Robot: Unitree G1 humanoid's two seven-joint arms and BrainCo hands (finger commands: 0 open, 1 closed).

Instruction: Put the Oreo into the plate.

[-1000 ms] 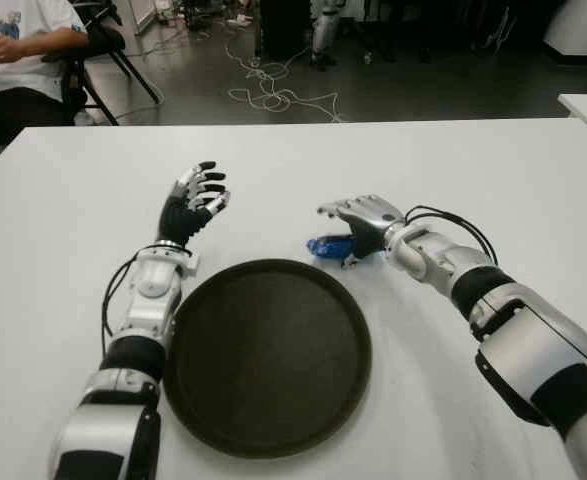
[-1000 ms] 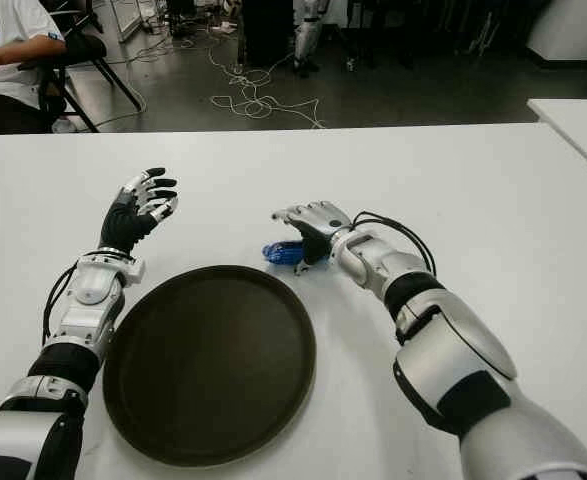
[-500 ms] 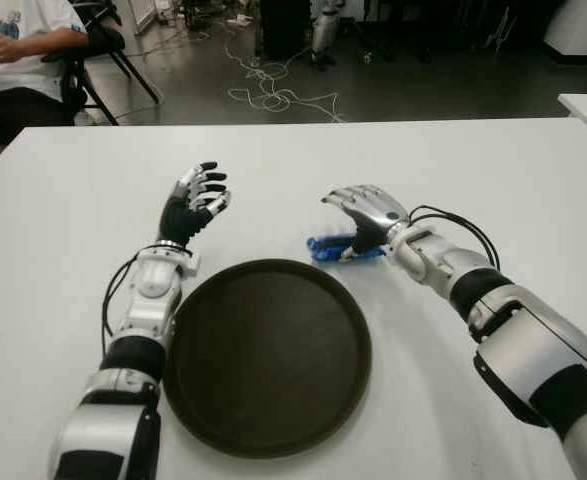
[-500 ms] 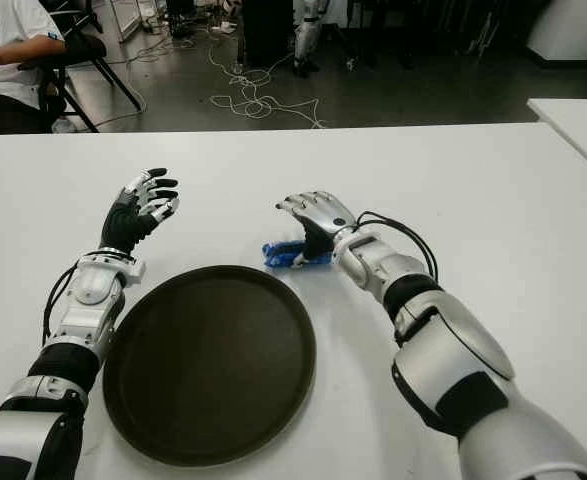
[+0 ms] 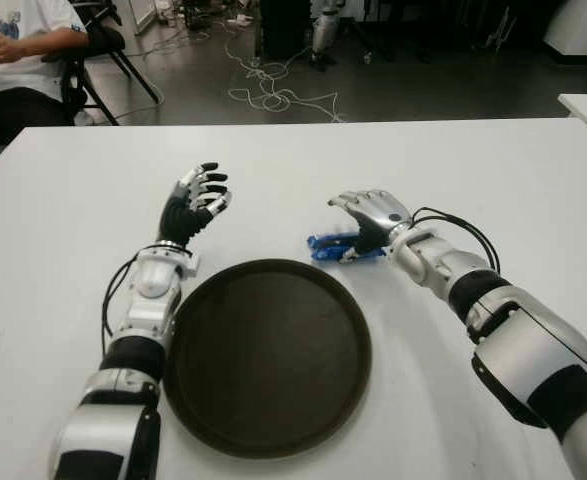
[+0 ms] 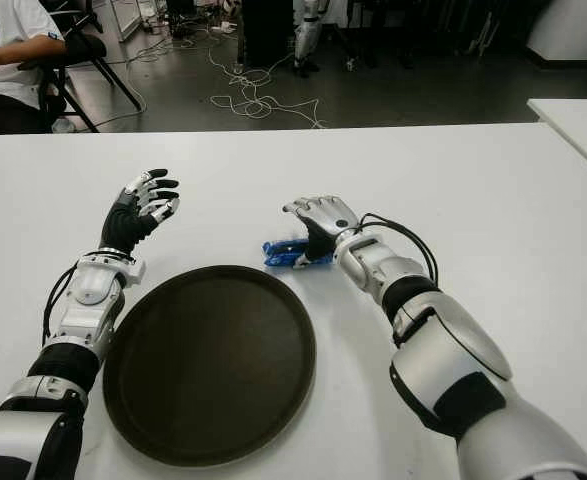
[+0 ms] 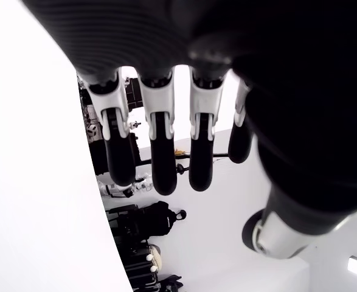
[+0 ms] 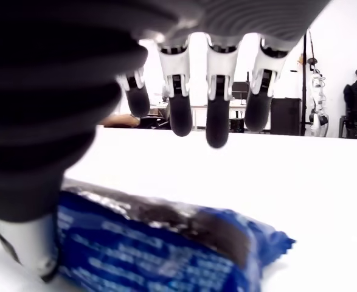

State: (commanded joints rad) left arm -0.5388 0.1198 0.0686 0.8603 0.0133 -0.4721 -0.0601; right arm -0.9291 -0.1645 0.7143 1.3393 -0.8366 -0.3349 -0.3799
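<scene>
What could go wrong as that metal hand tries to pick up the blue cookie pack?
The right hand hovers over the Oreo pack with fingers open, not gripping yet. The flat pack lies on the smooth white table, so closing fingers might push it away instead of catching it. It sits just beyond the plate rim; a low carry could snag there.

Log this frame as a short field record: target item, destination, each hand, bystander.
target: Oreo pack, blue, lying on the white table just beyond the plate's far rim
destination: dark round plate, nothing in it
right hand: right hand over the pack, fingers open, no grasp
left hand: left hand raised left of the pack, fingers spread
bystander: seated person, far left
</scene>
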